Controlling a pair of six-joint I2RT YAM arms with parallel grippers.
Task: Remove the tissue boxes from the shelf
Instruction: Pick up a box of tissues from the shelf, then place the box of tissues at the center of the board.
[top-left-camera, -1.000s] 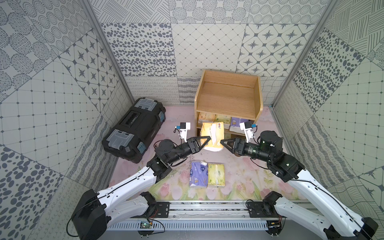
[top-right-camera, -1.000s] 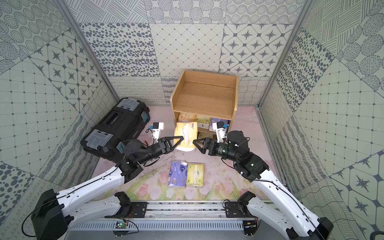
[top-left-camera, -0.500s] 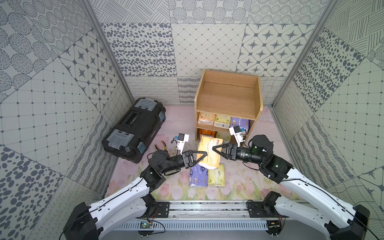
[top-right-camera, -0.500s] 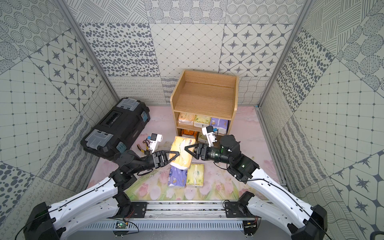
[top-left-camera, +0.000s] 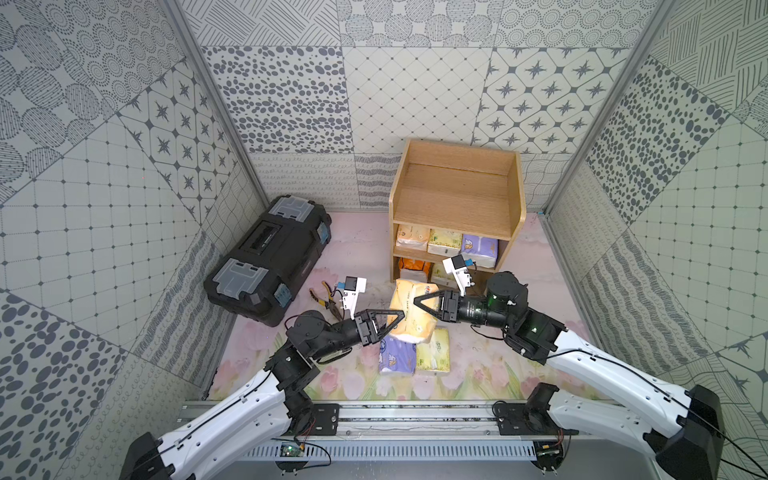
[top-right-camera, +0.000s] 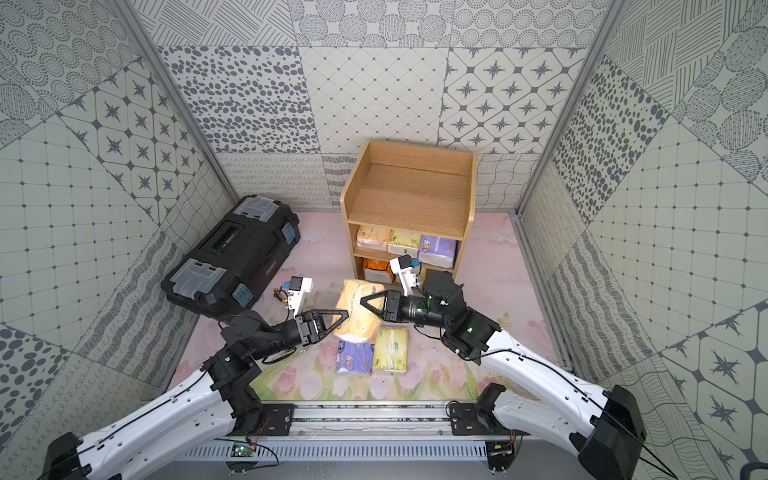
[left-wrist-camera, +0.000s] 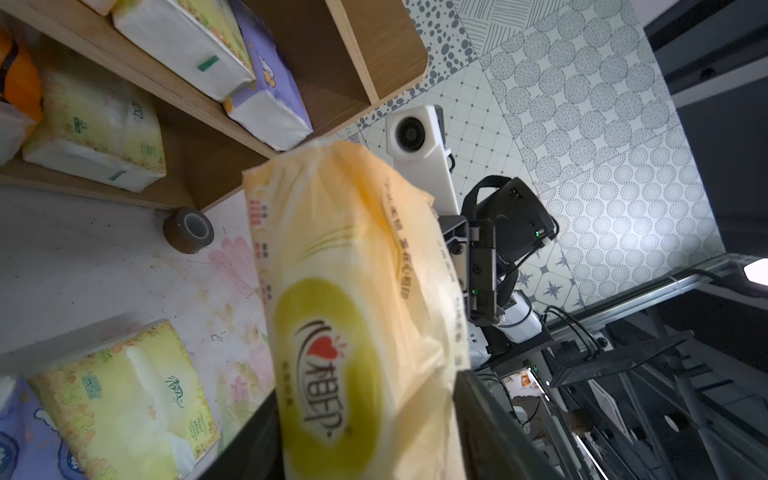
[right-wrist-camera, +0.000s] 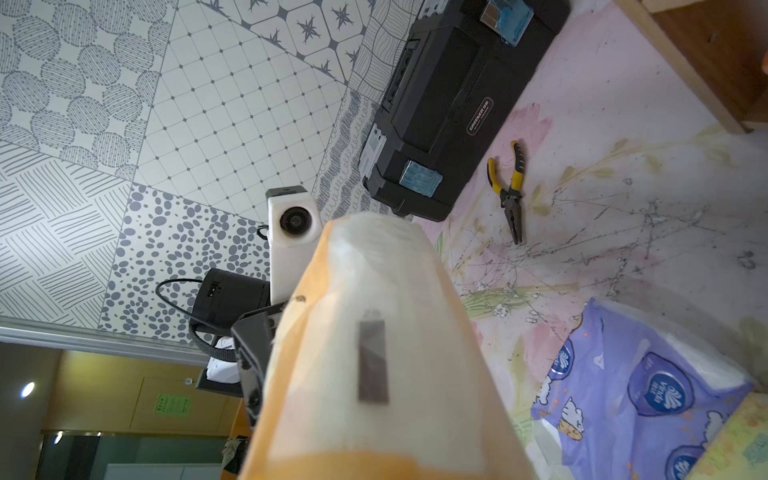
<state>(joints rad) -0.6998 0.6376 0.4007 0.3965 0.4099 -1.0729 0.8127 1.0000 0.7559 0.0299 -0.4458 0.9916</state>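
While the left tool (top-left-camera: 392, 322) gapes around the tissue pack (top-left-camera: 417, 326), the right tool (top-left-camera: 422, 304) clamps it.

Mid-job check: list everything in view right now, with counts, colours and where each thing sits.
Light-wood three-tier shelf: one, tan, back centre.
Soft plastic-wrapped tissue packs, shelved: five; middle tier holds cream-orange pack, yellow-green pack, lavender pack; bottom tier holds bright orange pack, second yellow-green pack.
Packs on the pink floral mat: two, lavender mat pack beside yellow-green mat pack, before the shelf.
Held cream-orange tissue pack: one, raised between both pincers.
Black plastic toolbox with grey latches: one, left arm's side.
Yellow-handled pliers: one, mat, beside toolbox.
Brown tape roll: one, mat, by shelf's base.
Left pincer: one, black, jaws spread around held pack.
Right pincer: one, black, closed on it.
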